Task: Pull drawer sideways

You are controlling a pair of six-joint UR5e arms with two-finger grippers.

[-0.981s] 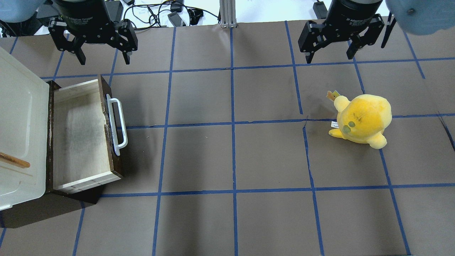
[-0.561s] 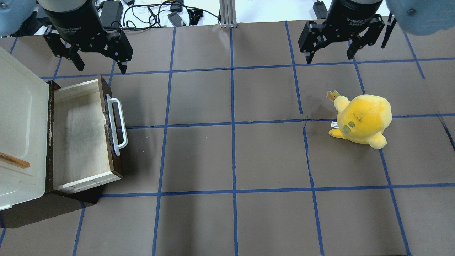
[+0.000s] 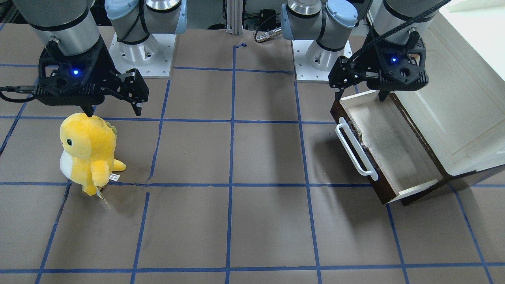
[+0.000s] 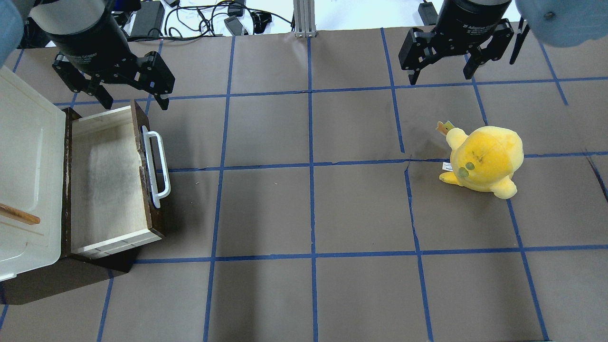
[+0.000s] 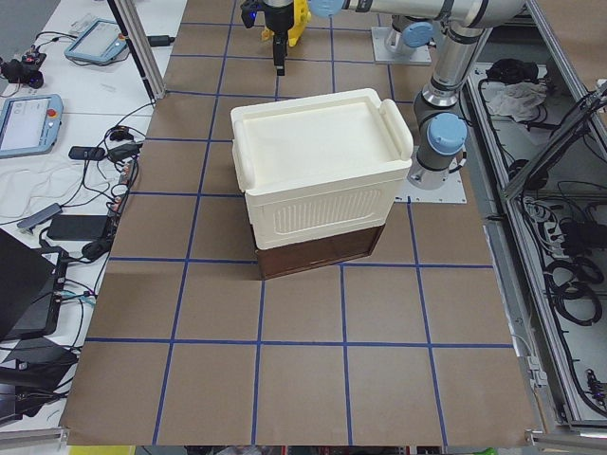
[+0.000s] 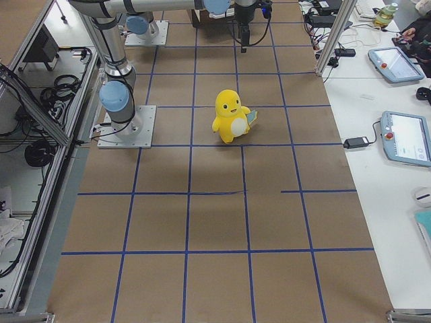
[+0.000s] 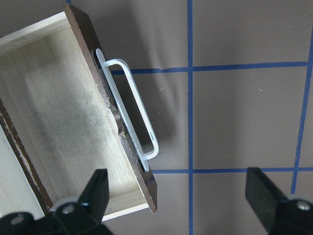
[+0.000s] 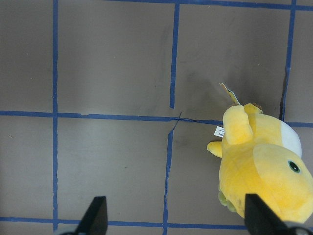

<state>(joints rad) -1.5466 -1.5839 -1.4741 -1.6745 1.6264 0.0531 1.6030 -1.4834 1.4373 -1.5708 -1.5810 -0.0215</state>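
Seen from overhead, the drawer (image 4: pixel 107 185) sits at the table's (image 4: pixel 308 209) 9 o'clock edge. It is dark brown and is slid well out toward 3 o'clock from under a large white cabinet (image 4: pixel 26 175). Its pale cream interior lies open to view, smudged grey along the middle. A long white bar handle (image 4: pixel 156 164) runs along its front face, on the 3 o'clock side, and nothing touches it.

My left gripper (image 4: pixel 135 105) hangs at the drawer's 12 o'clock end, with its fingers spread wide and nothing between them. One fingertip is over the middle of that end and the other out past the front corner. It seems to float above the wood rather than touch it, though the angle makes that hard to judge. My left wrist camera looks straight down on the handle and the drawer front, with both fingers well apart.

A thin wooden handle is on the cabinet's front face at the drawer's 9 o'clock.

Far across the table, at 3 o'clock, stands a yellow plush toy (image 4: pixel 484 159). My right gripper (image 4: pixel 440 78) hovers at the toy's 11 o'clock, likewise spread and holding nothing.
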